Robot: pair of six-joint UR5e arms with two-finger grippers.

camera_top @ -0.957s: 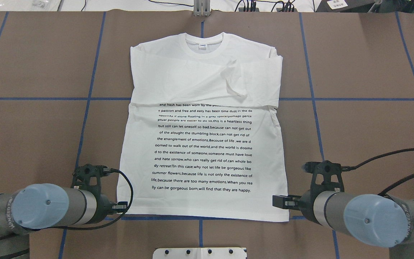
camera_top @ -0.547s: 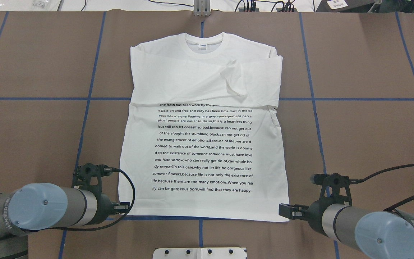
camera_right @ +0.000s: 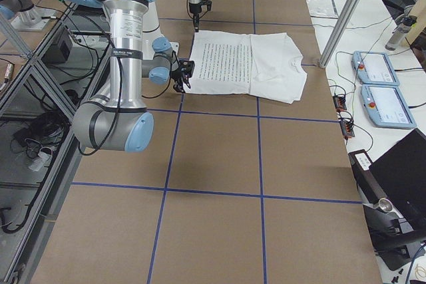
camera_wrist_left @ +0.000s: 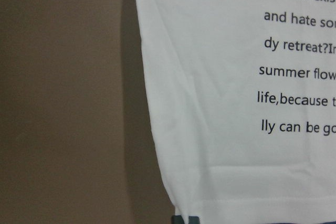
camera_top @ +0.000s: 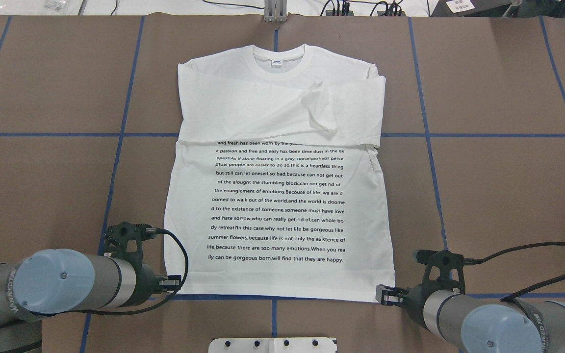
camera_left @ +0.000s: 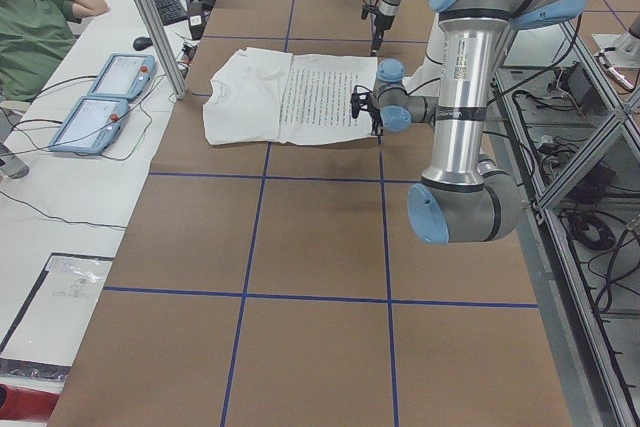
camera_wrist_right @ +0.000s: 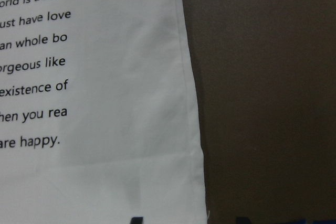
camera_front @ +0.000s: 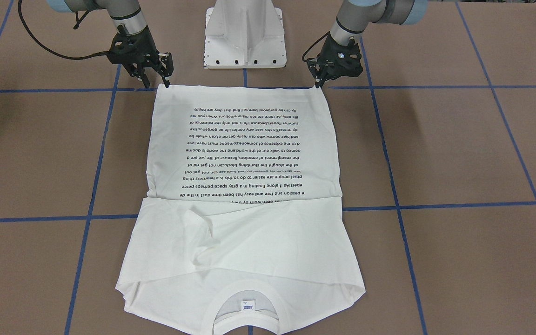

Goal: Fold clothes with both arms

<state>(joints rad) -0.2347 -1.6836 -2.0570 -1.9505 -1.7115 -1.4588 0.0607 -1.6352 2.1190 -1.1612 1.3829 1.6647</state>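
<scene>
Shirt: the white shirt lies flat on the brown table, hem near my base, collar at the far end.
Sleeves: both are folded in across the chest, with a crumpled flap on the right half of that band.
Print: the block of black text faces up, and the sleeve band covers its far edge.
Hem: it lies along the blue tape line nearest me.
Left gripper: my left gripper is low at the near left corner of the hem. My wrist camera shows a dark fingertip right at the hem's edge. The fingers are pinched shut on the corner.
Right gripper: my right gripper is at the near right corner of the hem. In the front view its two fingers stand apart, with their tips at the corner, so it is released and grips nothing.
Cloth at corners: the left corner is held in my left gripper; the right corner lies flat on the table.
Base: my white pedestal base stands just behind the hem, between my arms.
Beyond the table: at the far end a seated person is near two control tablets.
</scene>
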